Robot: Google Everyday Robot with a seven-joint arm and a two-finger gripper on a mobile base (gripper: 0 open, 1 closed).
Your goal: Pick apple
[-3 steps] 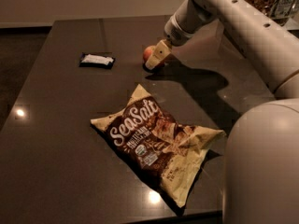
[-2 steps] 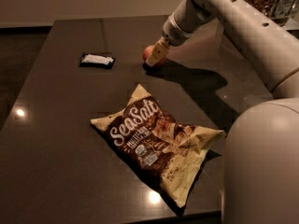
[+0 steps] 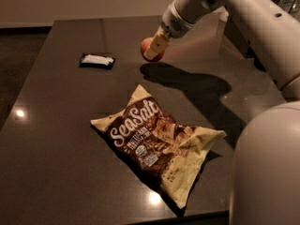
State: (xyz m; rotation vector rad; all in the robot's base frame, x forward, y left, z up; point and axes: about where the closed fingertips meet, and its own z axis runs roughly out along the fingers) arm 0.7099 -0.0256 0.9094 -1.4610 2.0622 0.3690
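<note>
At table (image 3: 51, 139) far side, apple (image 3: 146, 46) clamped in gripper (image 3: 153, 53).
Tan finger (image 3: 157, 44) covers apple's right part; arm (image 3: 243, 13) comes in from upper right, and its shadow (image 3: 187, 84) lies on table just below apple. Packet (image 3: 97, 60) sits left of apple, apart. Chip bag (image 3: 157, 146) lies flat nearer camera, well apart from apple.

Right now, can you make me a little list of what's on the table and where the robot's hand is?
table: dark and shiny
apple: small, red-orange, held just above the far side of the table
gripper: right at the apple, partly covering it
chip bag: brown and cream, lying flat near the front edge
small packet: dark with a white patch, left of the apple, not touching it
</note>
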